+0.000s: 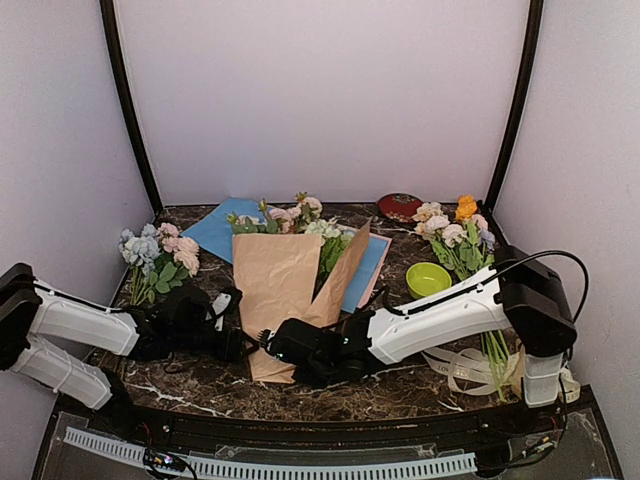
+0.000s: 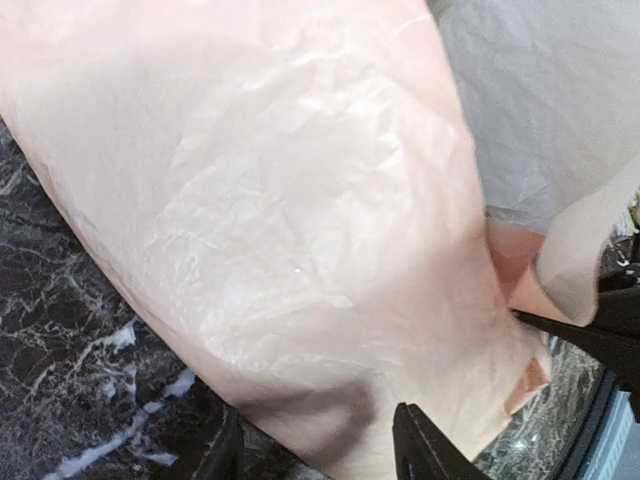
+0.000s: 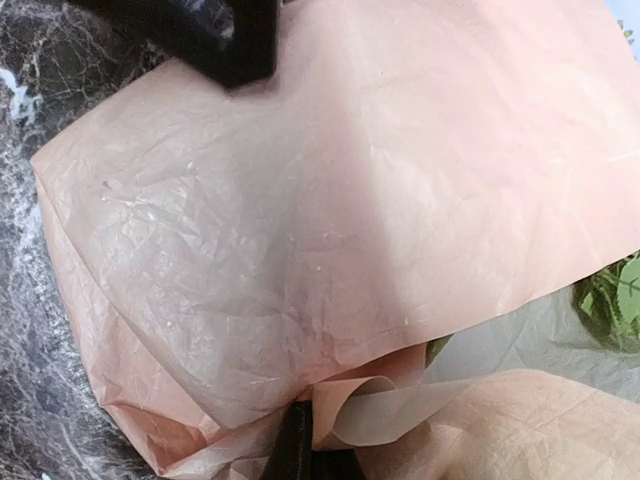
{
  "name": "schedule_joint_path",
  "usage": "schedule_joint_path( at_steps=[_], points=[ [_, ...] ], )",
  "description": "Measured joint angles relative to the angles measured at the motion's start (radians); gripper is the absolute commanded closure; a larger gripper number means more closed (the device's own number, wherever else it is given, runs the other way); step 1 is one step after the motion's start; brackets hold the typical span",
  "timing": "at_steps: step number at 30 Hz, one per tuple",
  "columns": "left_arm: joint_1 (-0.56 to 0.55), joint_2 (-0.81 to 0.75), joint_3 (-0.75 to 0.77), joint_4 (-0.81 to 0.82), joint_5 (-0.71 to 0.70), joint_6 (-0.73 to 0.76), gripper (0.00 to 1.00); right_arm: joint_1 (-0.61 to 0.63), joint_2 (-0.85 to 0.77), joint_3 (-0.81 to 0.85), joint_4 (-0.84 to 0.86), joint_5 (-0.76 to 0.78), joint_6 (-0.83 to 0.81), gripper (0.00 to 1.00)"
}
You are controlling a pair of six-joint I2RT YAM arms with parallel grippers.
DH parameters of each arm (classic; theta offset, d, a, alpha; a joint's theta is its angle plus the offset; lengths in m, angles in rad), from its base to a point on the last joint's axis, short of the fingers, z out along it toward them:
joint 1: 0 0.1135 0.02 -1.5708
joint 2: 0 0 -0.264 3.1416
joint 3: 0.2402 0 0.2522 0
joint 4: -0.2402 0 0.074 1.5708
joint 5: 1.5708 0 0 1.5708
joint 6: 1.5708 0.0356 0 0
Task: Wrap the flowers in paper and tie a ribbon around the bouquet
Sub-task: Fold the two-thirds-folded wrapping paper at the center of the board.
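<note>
The tan paper (image 1: pixel 275 285) lies folded over the flowers (image 1: pixel 300 213), whose pink and cream blooms and leaves stick out of its far end. One flap (image 1: pixel 345 275) stands up on the right. My left gripper (image 1: pixel 243 343) is at the paper's near left edge. In the left wrist view its fingers (image 2: pixel 430 450) stand apart, with the paper (image 2: pixel 300 250) bulging between them. My right gripper (image 1: pixel 268 338) meets the same near end, shut on a curled edge of the paper (image 3: pixel 400 400). The cream ribbon (image 1: pixel 470 368) lies loose at the near right.
A light blue sheet (image 1: pixel 212 232) lies under the paper. A bunch with blue blooms (image 1: pixel 155 258) lies at the left, a bunch with an orange bloom (image 1: pixel 455 232) at the right. A green bowl (image 1: pixel 428 279) and a red dish (image 1: pixel 400 206) stand behind.
</note>
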Motion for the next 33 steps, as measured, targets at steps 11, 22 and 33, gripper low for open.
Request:
schedule_joint_path(
  at_steps=[11, 22, 33],
  points=[
    [0.002, 0.222, 0.065, 0.156, 0.044, 0.007, 0.57, 0.057, 0.020, 0.115, -0.032, 0.066, -0.203, 1.00],
    [0.006, 0.242, 0.064, 0.184, 0.090, 0.020, 0.58, 0.057, 0.044, 0.135, 0.014, 0.015, -0.364, 1.00],
    [0.006, 0.299, 0.107, 0.198, 0.127, 0.049, 0.57, 0.066, 0.039, 0.140, 0.021, 0.045, -0.388, 1.00]
  ],
)
